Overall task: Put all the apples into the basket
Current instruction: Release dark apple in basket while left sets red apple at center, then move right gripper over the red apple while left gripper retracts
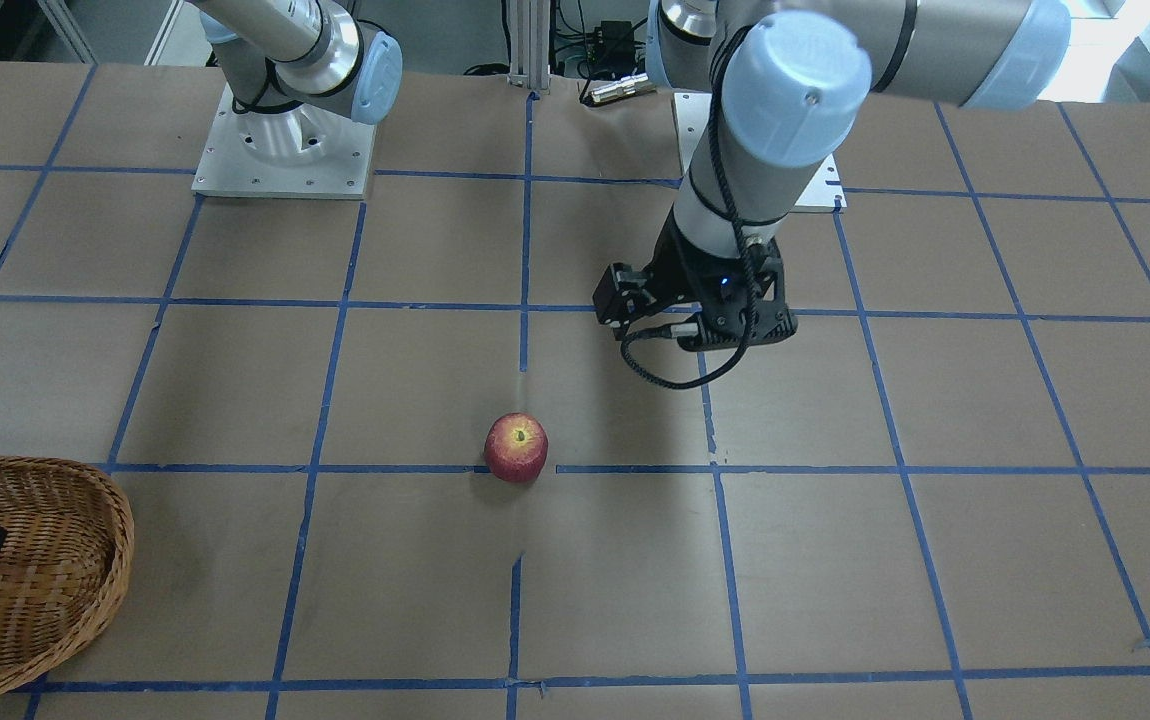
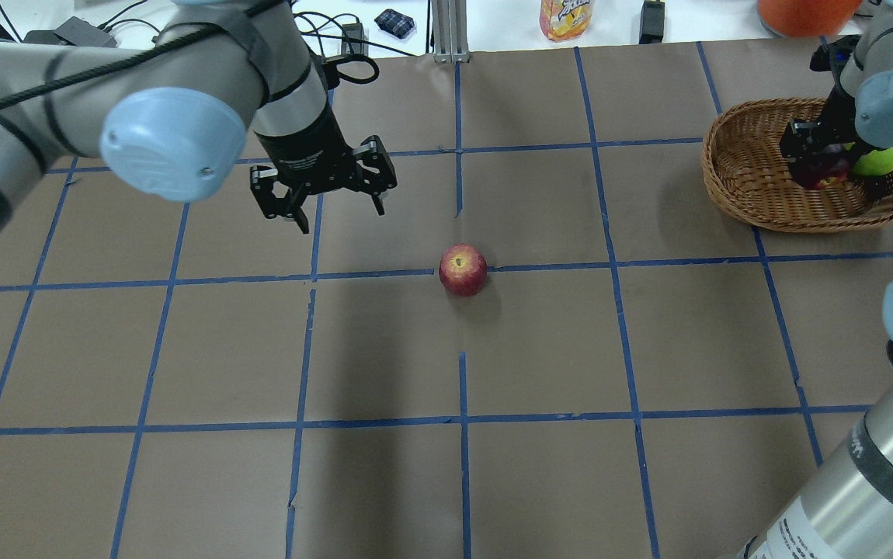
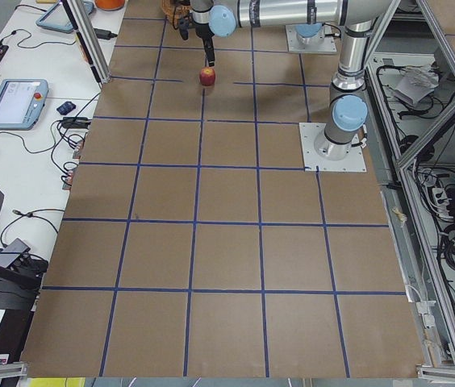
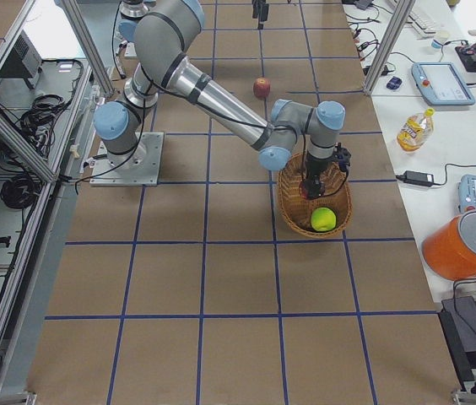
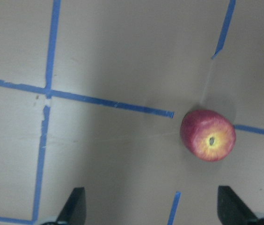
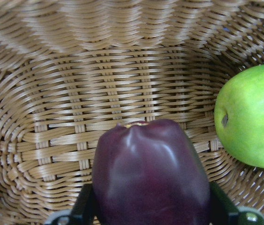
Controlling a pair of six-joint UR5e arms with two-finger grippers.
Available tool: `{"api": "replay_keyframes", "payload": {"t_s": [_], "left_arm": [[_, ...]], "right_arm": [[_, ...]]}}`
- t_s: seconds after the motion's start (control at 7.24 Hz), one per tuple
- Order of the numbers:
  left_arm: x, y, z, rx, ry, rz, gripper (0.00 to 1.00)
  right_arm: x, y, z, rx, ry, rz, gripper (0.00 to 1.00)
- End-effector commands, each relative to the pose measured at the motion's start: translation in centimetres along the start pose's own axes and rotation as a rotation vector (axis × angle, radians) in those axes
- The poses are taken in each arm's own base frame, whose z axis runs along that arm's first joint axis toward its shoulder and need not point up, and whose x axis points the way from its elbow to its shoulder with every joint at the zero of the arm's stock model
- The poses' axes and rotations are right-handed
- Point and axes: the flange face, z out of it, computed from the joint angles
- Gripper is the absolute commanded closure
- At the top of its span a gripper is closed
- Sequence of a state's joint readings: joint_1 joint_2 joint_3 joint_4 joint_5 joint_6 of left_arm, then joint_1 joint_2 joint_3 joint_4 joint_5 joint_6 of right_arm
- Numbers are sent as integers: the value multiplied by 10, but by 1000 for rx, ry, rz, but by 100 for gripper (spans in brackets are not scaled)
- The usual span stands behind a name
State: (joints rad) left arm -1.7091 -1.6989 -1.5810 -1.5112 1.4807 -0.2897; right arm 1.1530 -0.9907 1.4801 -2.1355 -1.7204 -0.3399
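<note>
The red apple [image 1: 516, 447] [image 2: 462, 269] with a yellowish stem end lies alone on the brown table, on a blue tape line. My left gripper [image 2: 338, 210] is open and empty, hovering above the table to the apple's left and slightly behind it. In the left wrist view the apple [image 5: 208, 135] lies ahead of the open fingertips [image 5: 73, 208]. The wicker basket [image 2: 734, 198] [image 1: 115, 560] stands at the far right. My right gripper [image 2: 813, 169] is inside it, opening around the dark purple apple [image 6: 150, 173]. The green apple [image 6: 251, 117] [image 2: 879, 161] lies in the basket beside it.
An orange container [image 2: 804, 8] and a juice bottle [image 2: 565, 17] stand beyond the table's far edge. The two arm bases [image 1: 285, 150] sit at the robot side. Teach pendants and cables [image 4: 445, 80] lie on the side bench.
</note>
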Motion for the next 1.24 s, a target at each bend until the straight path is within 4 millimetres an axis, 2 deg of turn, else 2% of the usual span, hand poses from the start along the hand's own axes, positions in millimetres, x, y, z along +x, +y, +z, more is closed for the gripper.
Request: {"api": "replay_keyframes", "payload": {"t_s": [0.0,0.14,0.28,0.41,0.55,0.69,0.83,1.1], "left_arm": [[-47,38,-51,12,1,159,0],[-60,43,-64,35,3,224,0],[-73,44,-72,50,5,209,0],[-87,35,-83,83,11,192,0],[-92,34,-83,89,4,192,0],[-97,23,-87,120,-45,202,0],[-96,21,-84,117,-58,207,0],[-96,22,-84,117,-71,209,0]], "right_arm": [[6,0,5,8,6,3,0],[7,0,-2,13,5,4,0],[3,5,-31,39,10,0,0],[-14,20,-70,6,-26,-18,0],[-54,25,-96,10,-45,-68,0],[-108,30,-115,28,-43,-113,0],[-161,43,-132,-4,-54,-90,0],[-283,72,-136,-53,-60,48,0]]}}
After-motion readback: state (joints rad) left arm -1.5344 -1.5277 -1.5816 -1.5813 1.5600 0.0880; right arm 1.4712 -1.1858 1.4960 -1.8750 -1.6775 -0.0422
